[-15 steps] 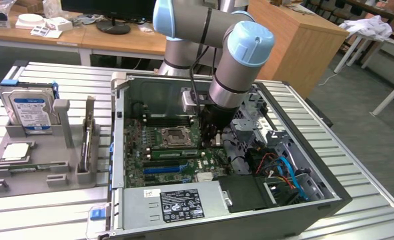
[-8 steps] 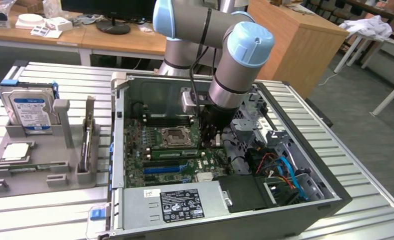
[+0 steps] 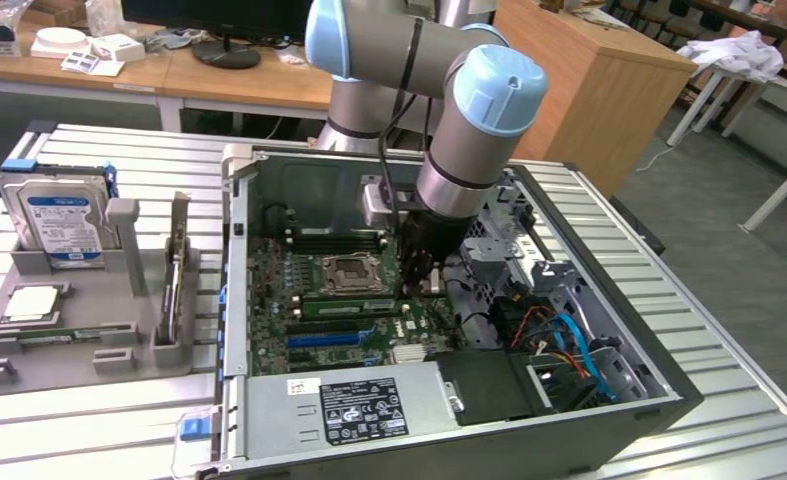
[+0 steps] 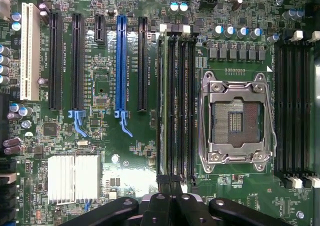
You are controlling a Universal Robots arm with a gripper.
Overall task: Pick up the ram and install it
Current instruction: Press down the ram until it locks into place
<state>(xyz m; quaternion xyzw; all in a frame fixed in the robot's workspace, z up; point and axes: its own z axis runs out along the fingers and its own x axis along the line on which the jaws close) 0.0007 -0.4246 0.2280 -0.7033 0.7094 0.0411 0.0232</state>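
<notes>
The ram point(image 4: 161, 106) is a thin green stick standing on edge in the outermost slot of the memory bank beside the CPU socket point(image 4: 235, 118). In the exterior view the ram point(image 3: 346, 306) shows as a green strip just below the socket point(image 3: 346, 270). My gripper point(image 4: 170, 200) is shut, its black fingers pressed together over one end of that slot bank, with nothing visible between them. Whether they touch the stick I cannot tell. In the exterior view the gripper point(image 3: 420, 288) reaches down inside the open computer case, right above the motherboard point(image 3: 280, 290).
A grey holder point(image 3: 86, 340) on the exterior view's left carries a silver blue-labelled hard drive point(image 3: 62, 215). The case walls point(image 3: 240, 260) surround the arm. A power supply point(image 3: 360, 405) and loose cables point(image 3: 567, 345) lie near the front. Expansion slots point(image 4: 75, 61) and a heatsink point(image 4: 74, 178) flank the memory bank.
</notes>
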